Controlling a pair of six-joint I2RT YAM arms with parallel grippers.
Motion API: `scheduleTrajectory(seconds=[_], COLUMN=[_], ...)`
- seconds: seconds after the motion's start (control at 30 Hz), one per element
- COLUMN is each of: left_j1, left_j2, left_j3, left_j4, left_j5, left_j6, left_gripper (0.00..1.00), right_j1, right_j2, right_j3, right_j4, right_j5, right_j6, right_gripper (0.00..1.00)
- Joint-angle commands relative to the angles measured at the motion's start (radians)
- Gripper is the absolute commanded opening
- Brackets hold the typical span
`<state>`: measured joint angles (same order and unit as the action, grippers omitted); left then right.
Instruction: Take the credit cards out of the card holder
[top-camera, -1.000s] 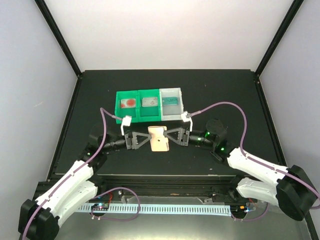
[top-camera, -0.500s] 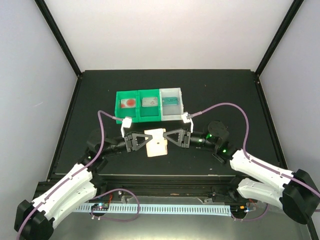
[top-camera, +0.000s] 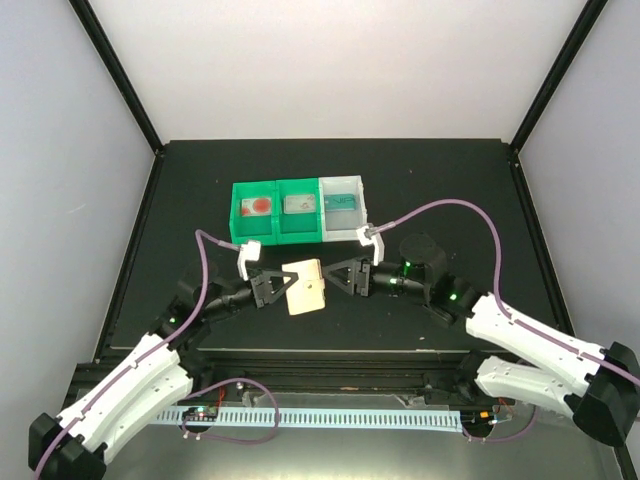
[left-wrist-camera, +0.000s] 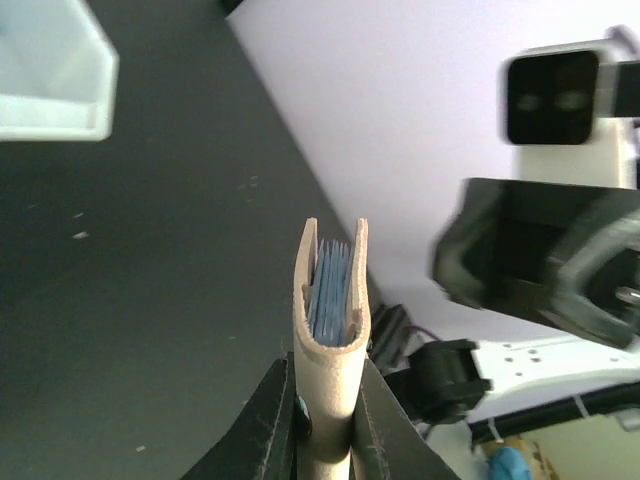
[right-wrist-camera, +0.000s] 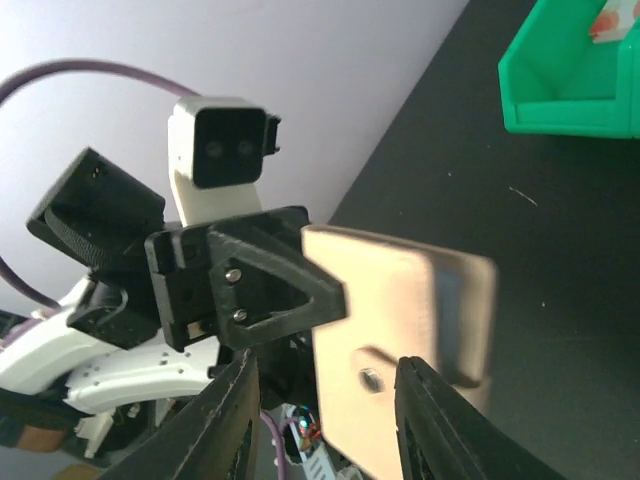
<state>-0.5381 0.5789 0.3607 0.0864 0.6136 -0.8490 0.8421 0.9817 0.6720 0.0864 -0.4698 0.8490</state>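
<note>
step: credit cards (left-wrist-camera: 330, 285) are to be drawn out; best done with only the teal edges nipped, tan walls left alone
left tool (left-wrist-camera: 328, 425): pinched on the card holder (top-camera: 304, 288), held off the worktop (top-camera: 450, 190), cards showing between its walls
right tool (top-camera: 338, 274): spread, just beside the holder's free end, nothing gripped
arms: both reached inward, tools faced nose to nose

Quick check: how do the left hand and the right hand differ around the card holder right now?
The left hand is shut on the card holder, pinching its flat faces; the right hand is open, jaws apart. The left hand reaches in from the holder's left, the right hand from its right. Both face each other across the holder, whose credit cards are still inside.
</note>
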Motion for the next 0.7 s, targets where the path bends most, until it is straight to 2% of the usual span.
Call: scheduleTrajectory(seconds=[0.0,0.33,0.67], left_j1=[-0.002,-0.001,-0.001], left_j2=[0.043,0.076,0.022], left_j3=[0.074,0.08,0.049], left_j4=[-0.167,-0.199,-0.149], left_j5=[-0.089,-0.091,-0.048], left_j6=[0.093,0.076,-0.027], left_gripper=[0.02,0.01,0.02], right_j1=[0.068,0.207,0.235], right_j2=[0.035,0.203,0.295], right_j3=[0.067,0.2,0.23], right_j4=[-0.143,-0.318,-0.357], right_j5=[0.113,0.266,0.328], right_j6=[-0.068,-0.101,-0.059], right_gripper=[0.38,0.39,0.42])
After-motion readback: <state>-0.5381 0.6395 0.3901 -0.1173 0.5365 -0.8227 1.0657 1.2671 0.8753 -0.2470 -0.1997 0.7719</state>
